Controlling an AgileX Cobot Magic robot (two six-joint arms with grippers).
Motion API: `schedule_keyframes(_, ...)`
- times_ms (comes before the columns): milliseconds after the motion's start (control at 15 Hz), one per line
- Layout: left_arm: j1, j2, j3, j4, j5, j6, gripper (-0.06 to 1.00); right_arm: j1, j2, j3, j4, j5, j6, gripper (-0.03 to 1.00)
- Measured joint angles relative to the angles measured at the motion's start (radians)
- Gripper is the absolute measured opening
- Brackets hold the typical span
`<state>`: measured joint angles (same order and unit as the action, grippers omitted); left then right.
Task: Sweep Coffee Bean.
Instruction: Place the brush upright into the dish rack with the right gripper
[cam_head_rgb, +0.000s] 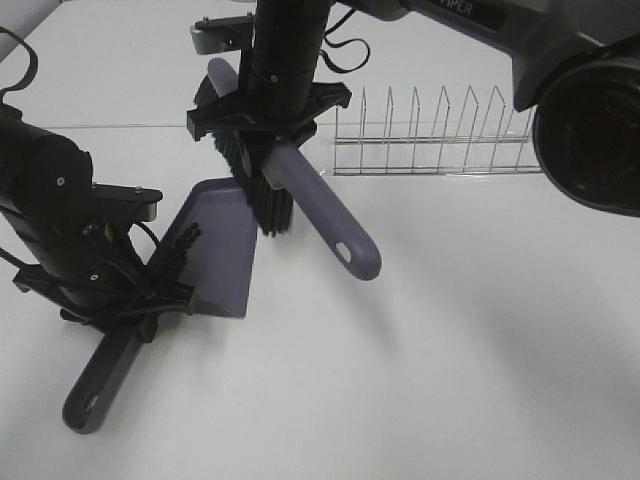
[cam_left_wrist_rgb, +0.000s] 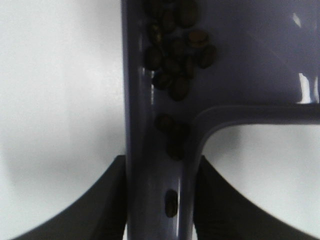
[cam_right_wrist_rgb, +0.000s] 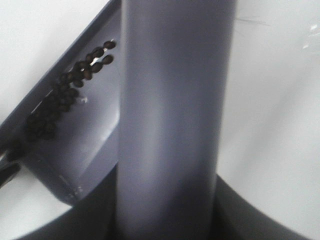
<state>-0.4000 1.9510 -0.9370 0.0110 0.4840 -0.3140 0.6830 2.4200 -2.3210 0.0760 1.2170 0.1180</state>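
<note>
A grey dustpan (cam_head_rgb: 222, 255) sits left of centre, and my left gripper (cam_head_rgb: 112, 300) is shut on its handle (cam_head_rgb: 98, 388). The coffee beans (cam_head_rgb: 185, 240) lie in the pan, bunched against its back wall. In the left wrist view the beans (cam_left_wrist_rgb: 175, 55) are piled by the wall, and a few sit in the handle groove (cam_left_wrist_rgb: 170, 202). My right gripper (cam_head_rgb: 268, 115) is shut on the grey brush handle (cam_head_rgb: 325, 215). The black bristles (cam_head_rgb: 265, 195) hang at the pan's open edge. The right wrist view shows the brush handle (cam_right_wrist_rgb: 170, 125) in front of the pan (cam_right_wrist_rgb: 95, 135) and beans (cam_right_wrist_rgb: 75, 80).
A wire dish rack (cam_head_rgb: 440, 135) stands at the back right, behind the brush. The white table (cam_head_rgb: 450, 350) stretches to the right and front of the dustpan. The right arm's large body (cam_head_rgb: 590, 130) overhangs the upper right.
</note>
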Motion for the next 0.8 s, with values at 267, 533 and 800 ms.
schedule_keyframes(267,0.0,0.0,0.0,0.0,0.001,0.0,0.36,0.0,-0.091,-0.004,-0.185,0.007,0.016,0.34)
schedule_keyframes(533,0.0,0.0,0.0,0.0,0.001,0.0,0.36,-0.011,-0.232,0.07,-0.242,0.008,0.019,0.34)
schedule_keyframes(800,0.0,0.0,0.0,0.0,0.001,0.0,0.36,-0.122,-0.395,0.279,-0.191,0.006,0.085,0.34)
